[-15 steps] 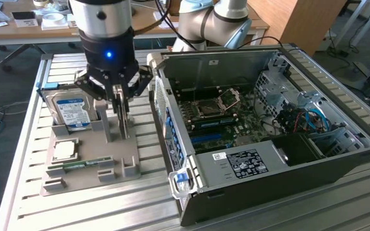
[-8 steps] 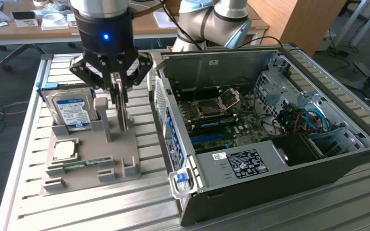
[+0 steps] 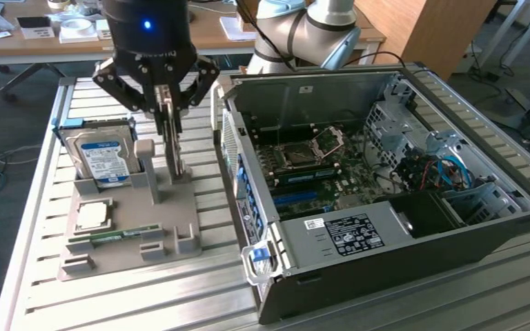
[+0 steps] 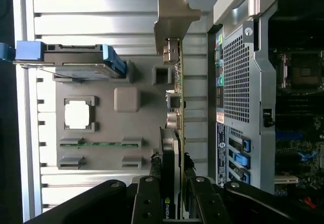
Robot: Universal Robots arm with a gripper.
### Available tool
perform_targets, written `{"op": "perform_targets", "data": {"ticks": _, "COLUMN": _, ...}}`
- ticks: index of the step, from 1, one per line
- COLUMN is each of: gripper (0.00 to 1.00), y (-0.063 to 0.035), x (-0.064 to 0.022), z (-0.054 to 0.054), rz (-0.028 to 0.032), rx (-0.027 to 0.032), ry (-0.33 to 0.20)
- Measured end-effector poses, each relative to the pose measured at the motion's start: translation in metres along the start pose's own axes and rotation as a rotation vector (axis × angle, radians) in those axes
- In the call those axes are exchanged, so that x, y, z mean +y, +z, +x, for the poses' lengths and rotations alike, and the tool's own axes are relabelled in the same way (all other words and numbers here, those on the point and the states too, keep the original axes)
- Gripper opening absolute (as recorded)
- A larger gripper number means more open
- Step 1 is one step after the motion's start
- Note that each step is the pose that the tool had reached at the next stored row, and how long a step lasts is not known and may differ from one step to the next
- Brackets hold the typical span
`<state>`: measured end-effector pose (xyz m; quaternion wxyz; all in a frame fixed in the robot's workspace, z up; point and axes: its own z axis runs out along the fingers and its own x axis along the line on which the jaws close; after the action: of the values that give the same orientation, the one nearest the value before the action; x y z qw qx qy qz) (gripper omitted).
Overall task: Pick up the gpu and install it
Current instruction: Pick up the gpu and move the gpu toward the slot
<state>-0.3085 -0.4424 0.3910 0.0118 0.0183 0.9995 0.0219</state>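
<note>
Little wording can be read in full. The hard drive (image 3: 104, 155) carries a blue-and-white label, its print too fine to make out. The power supply housing (image 3: 300, 243) bears a black label (image 3: 357, 233) with white print, illegible, and just beside it a small white sticker (image 3: 314, 223), likewise illegible. The gpu (image 4: 171, 148) shows a small green emblem (image 4: 166, 202) on its dark face, lettering reading "NVIDIA". Small coloured stickers (image 4: 219, 116) on the computer case (image 4: 253, 82) rear panel cannot be read.

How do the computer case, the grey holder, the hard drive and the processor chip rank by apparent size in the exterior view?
1. computer case
2. grey holder
3. hard drive
4. processor chip
The hard drive stands tilted and sits farther back, so its true size against the others is unsure.
</note>
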Motion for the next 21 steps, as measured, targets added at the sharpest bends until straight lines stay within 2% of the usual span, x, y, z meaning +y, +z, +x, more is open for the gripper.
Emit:
{"op": "perform_targets", "data": {"ticks": 4, "gripper": 0.27, "y": -0.0142, "x": 0.0006, "z": 0.0, "rz": 0.0, "rx": -0.0001, "ry": 0.0}}
{"op": "perform_targets", "data": {"ticks": 7, "gripper": 0.27, "y": -0.0205, "x": 0.0009, "z": 0.0, "rz": -0.0001, "rx": 0.0, "ry": 0.0}}
{"op": "perform_targets", "data": {"ticks": 21, "gripper": 0.27, "y": -0.024, "x": 0.0011, "z": -0.001, "rz": -0.0001, "rx": 0.0, "ry": 0.0}}
